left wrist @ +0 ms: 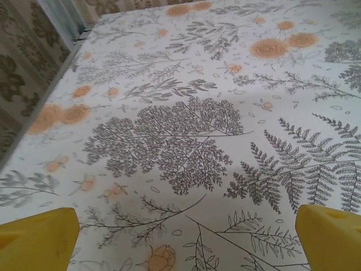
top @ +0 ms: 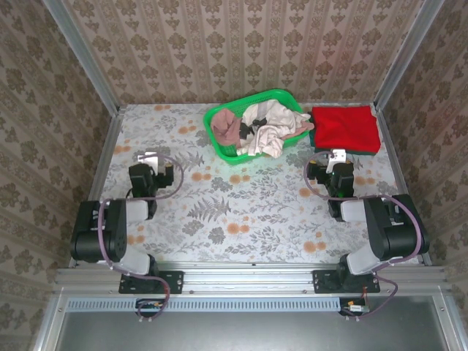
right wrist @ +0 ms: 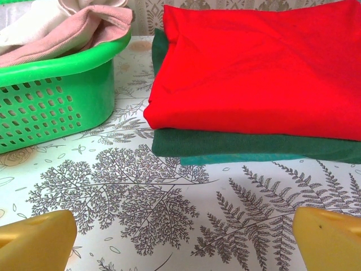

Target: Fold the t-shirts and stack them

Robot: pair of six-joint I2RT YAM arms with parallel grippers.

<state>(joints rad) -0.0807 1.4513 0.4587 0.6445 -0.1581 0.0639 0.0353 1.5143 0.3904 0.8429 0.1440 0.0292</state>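
A folded red t-shirt lies on top of a folded dark green t-shirt at the back right of the table, with a teal layer under them. A cream t-shirt and a dusty pink-brown t-shirt lie crumpled in the green basket. My right gripper stands open just in front of the stack, nothing between its yellow fingers. My left gripper is open over bare tablecloth at the left.
The green mesh basket sits at the back centre, right beside the stack. A floral tablecloth covers the table. Wallpapered walls with metal rails enclose it on three sides.
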